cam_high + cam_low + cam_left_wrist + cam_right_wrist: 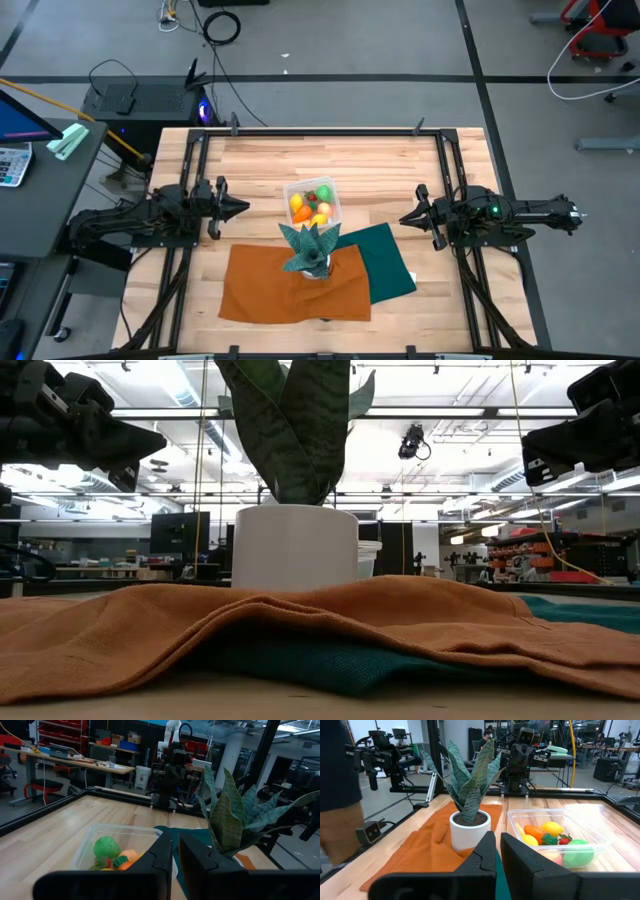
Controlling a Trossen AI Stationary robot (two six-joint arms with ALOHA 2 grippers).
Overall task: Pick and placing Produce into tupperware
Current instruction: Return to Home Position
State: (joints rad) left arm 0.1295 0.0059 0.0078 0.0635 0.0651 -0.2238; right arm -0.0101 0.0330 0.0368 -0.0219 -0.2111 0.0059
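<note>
A clear plastic container stands on the bare wood at mid-table. Inside it lie the small toy fruits and vegetables: yellow, orange, green and red pieces. The left wrist view shows the green one, and the right wrist view shows a carrot and a yellow piece. My left gripper hovers shut to the left of the container, pointing at it. On the container's right, my right gripper also hovers shut and points at it. Neither gripper holds anything.
A teal spiky plant in a white pot stands on an orange cloth just in front of the container. A teal cloth lies partly under the orange one, to its right. Bare wood shows at the far side and by both arms.
</note>
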